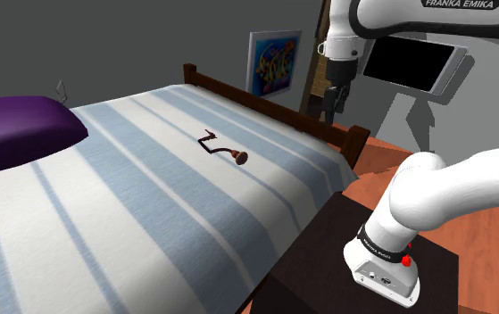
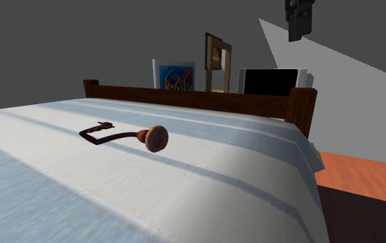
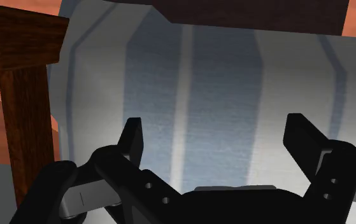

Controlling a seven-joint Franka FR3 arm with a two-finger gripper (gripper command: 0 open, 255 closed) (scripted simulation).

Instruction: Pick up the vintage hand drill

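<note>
Shoulder view: we find the all-black two-finger gripper [image 1: 332,100] hanging high above the dark wooden footboard [image 1: 265,100], close to the bed's corner.
Task object: the vintage hand drill [image 1: 223,148], a slim dark red-brown cranked shaft ending in a round brown knob [image 2: 157,138], lies flat on the blue-and-white striped bed cover [image 1: 149,205].
Position: we place it near the middle of the bed's width, on the footboard half, well apart from the gripper and toward the shoulder view's left of it.
Jaws: in the wrist view the two black fingers [image 3: 133,137] stand wide apart with nothing between them; beyond them lie the striped cover and a brown wooden corner post [image 3: 23,95].
Step in hand: we judge this the approach, with no descent and no contact yet.
Next move: we expect it to call for travel over the bed to above the shaft, a turn of the hand so the jaws straddle the thin shaft crosswise, then a descent nearly to the fabric before closing.
</note>
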